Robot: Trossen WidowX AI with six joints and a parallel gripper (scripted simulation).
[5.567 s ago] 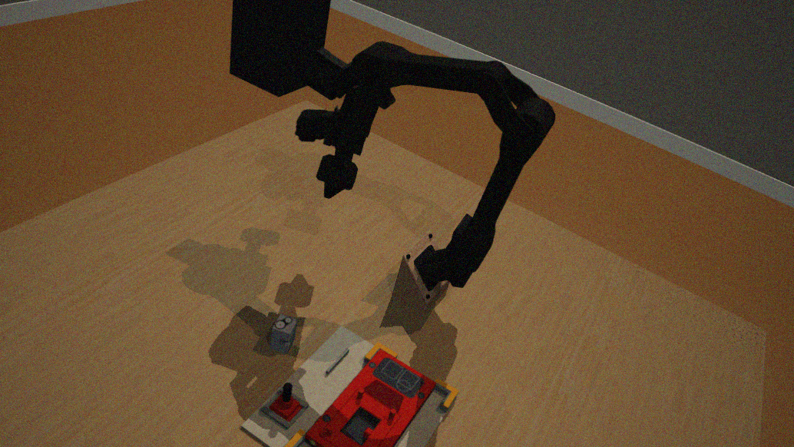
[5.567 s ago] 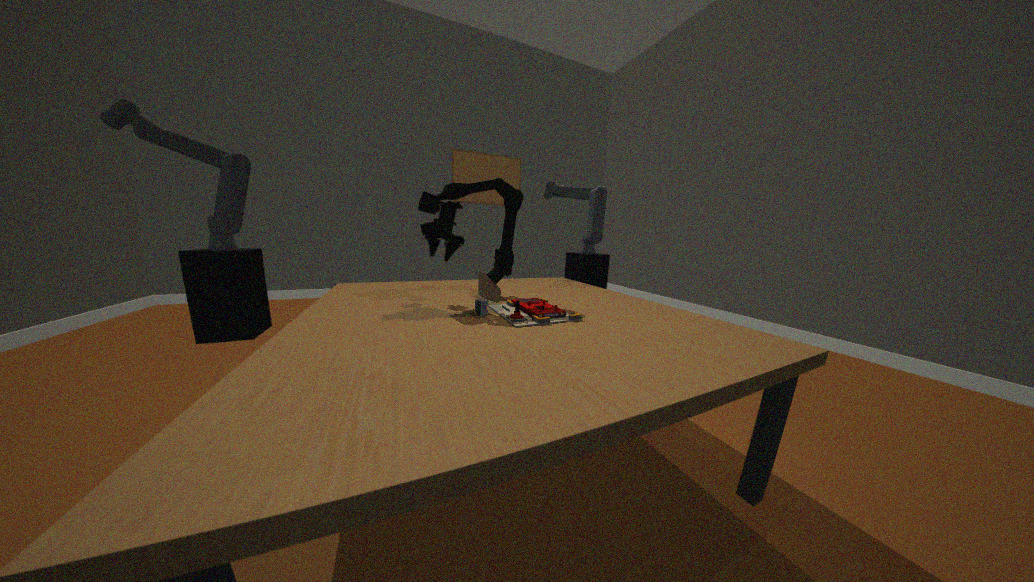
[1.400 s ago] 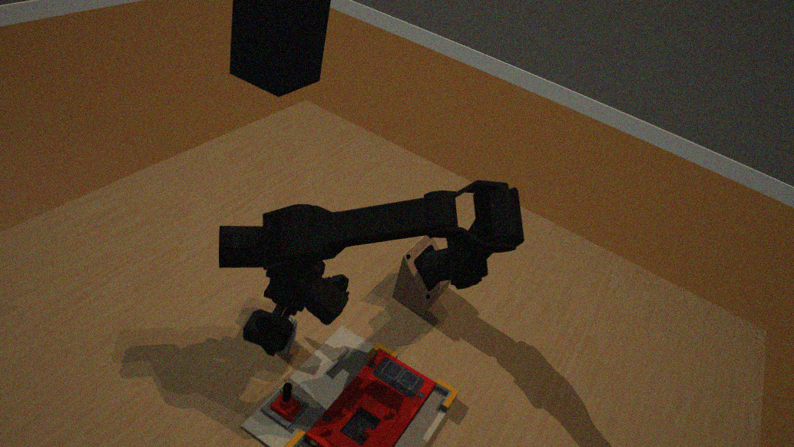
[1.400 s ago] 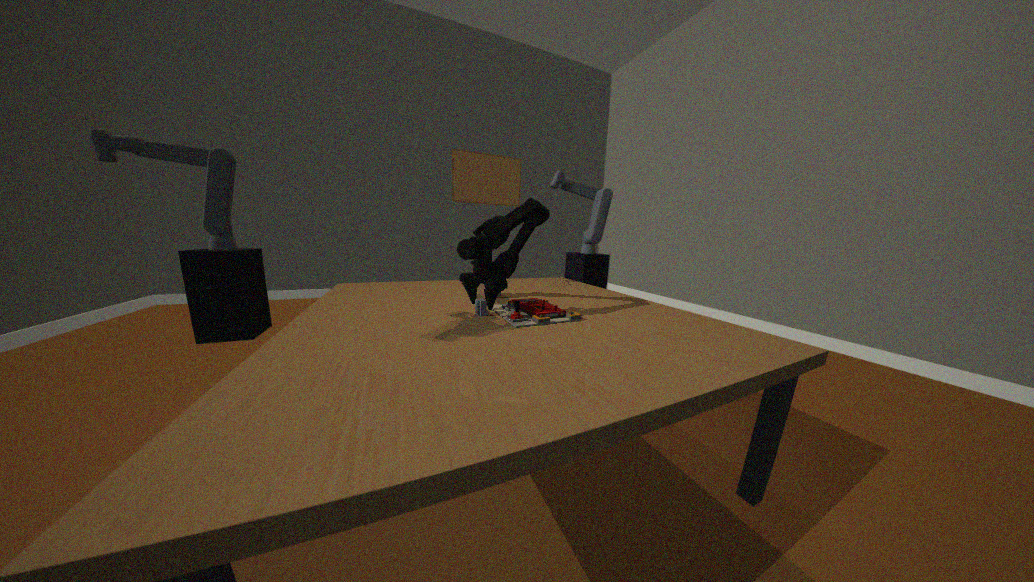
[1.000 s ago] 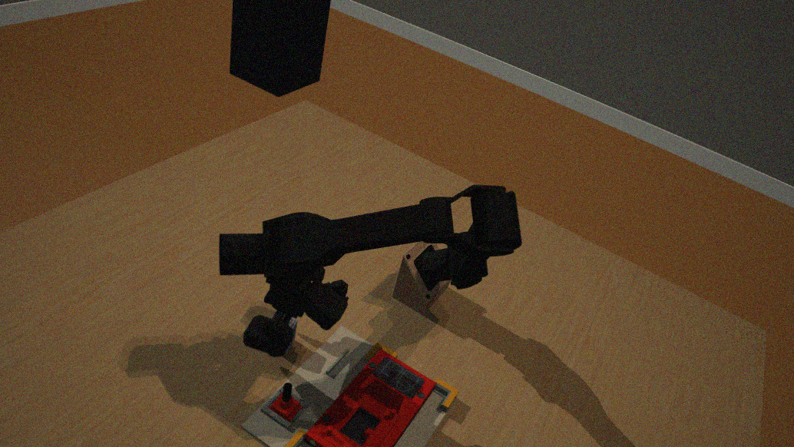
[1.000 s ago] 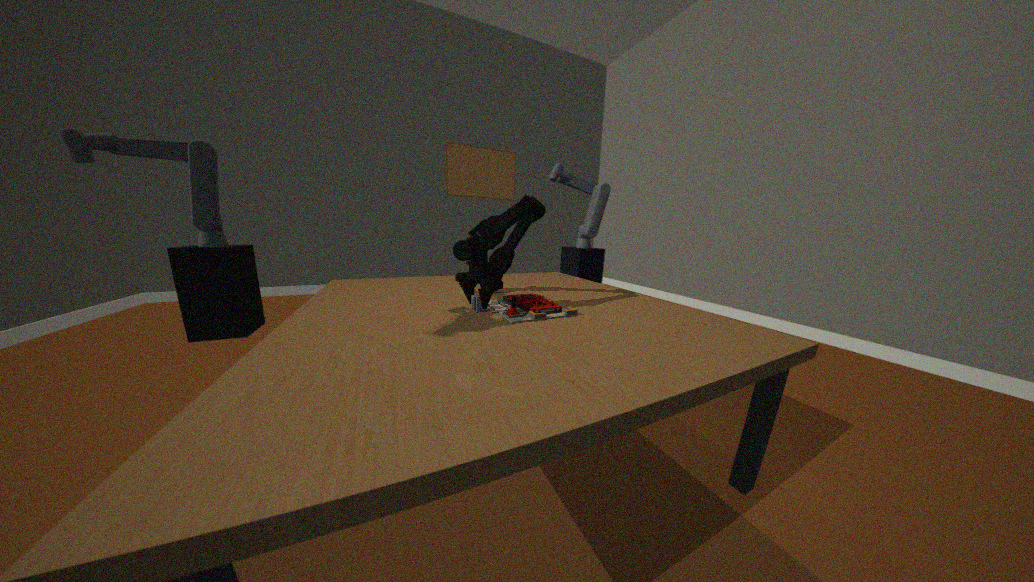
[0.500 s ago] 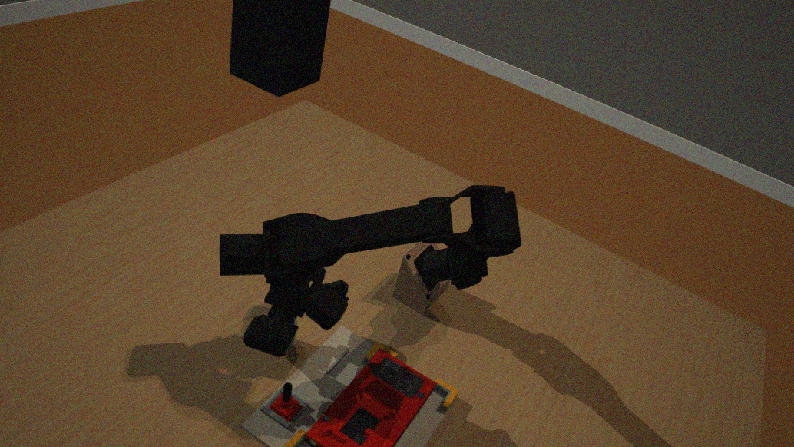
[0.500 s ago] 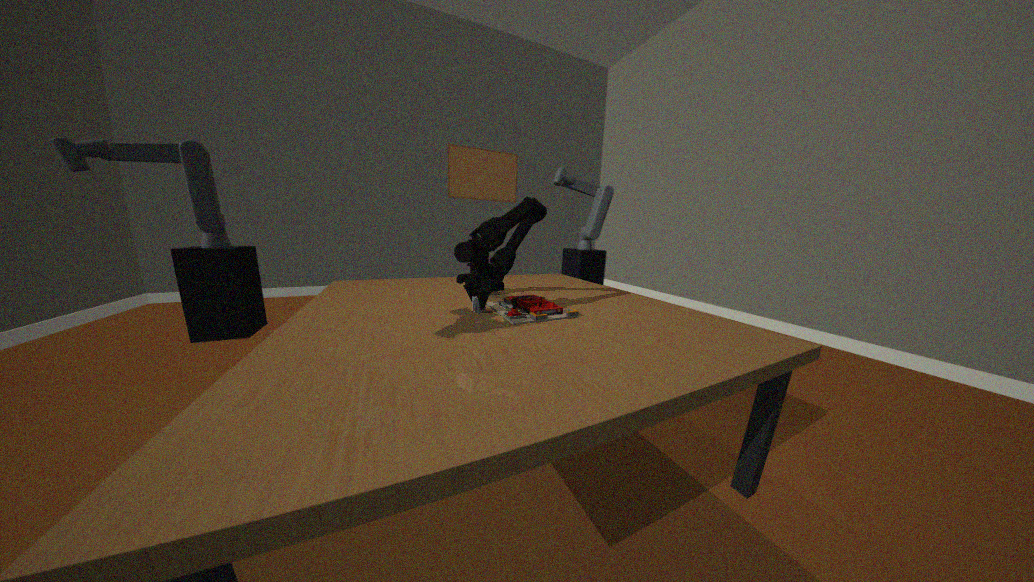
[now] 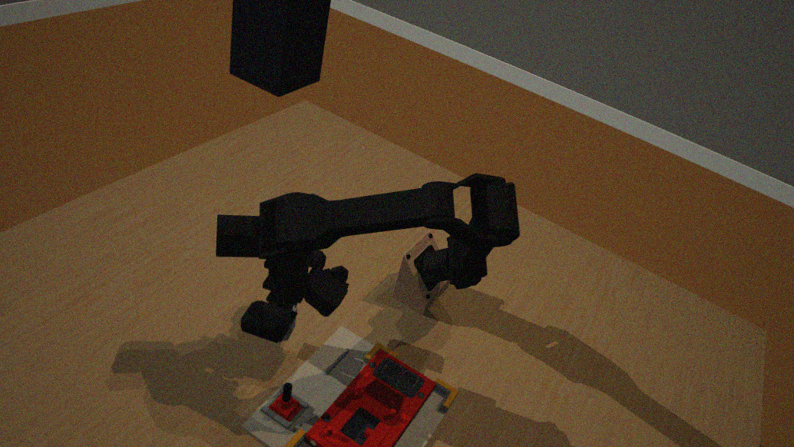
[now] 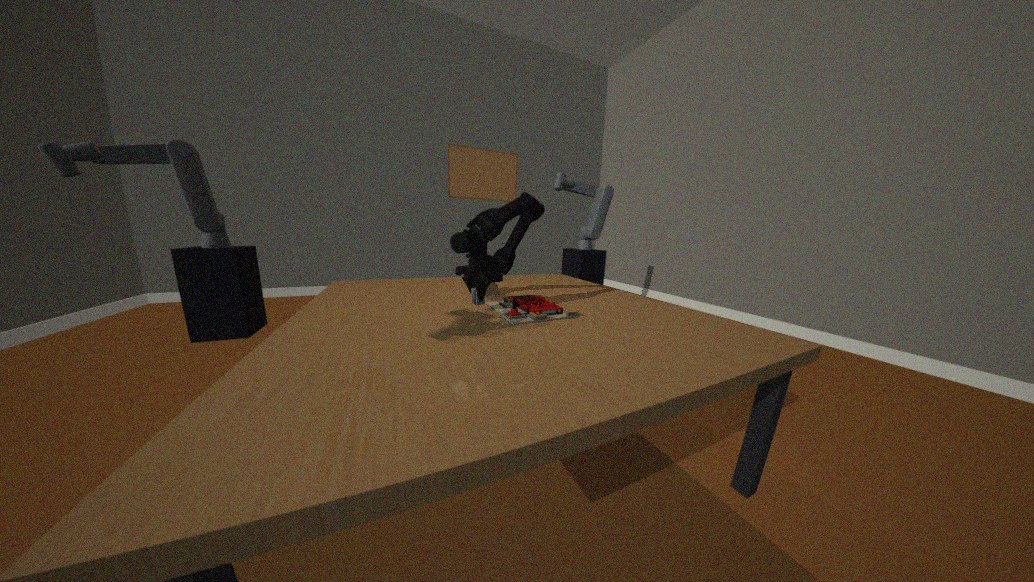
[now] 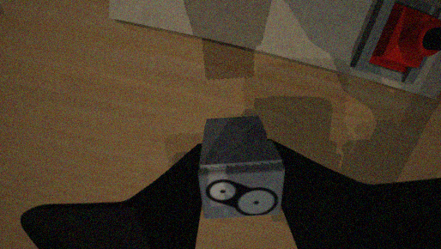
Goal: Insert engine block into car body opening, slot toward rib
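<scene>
The grey engine block [image 11: 241,169] [image 10: 478,297] is between my fingers. Its face with two round pulleys looks toward the wrist camera. My gripper [image 11: 234,148] is shut on it and holds it a little above the table, beside the board. In the top view the arm hides the block almost fully. The red car body [image 9: 411,409] [image 10: 544,305] lies on the board, to the right of the gripper. Its opening [image 9: 358,426] is a dark square near the lower edge of that view. I cannot tell which side of the block has the slot.
A pale board [image 9: 339,339] [image 11: 150,10] carries the car body between yellow corner brackets [image 9: 451,395]. A red piece with a black knob [image 9: 286,392] stands in a grey holder on the board's near-left part. A brownish bracket [image 9: 414,286] stands at the arm's base.
</scene>
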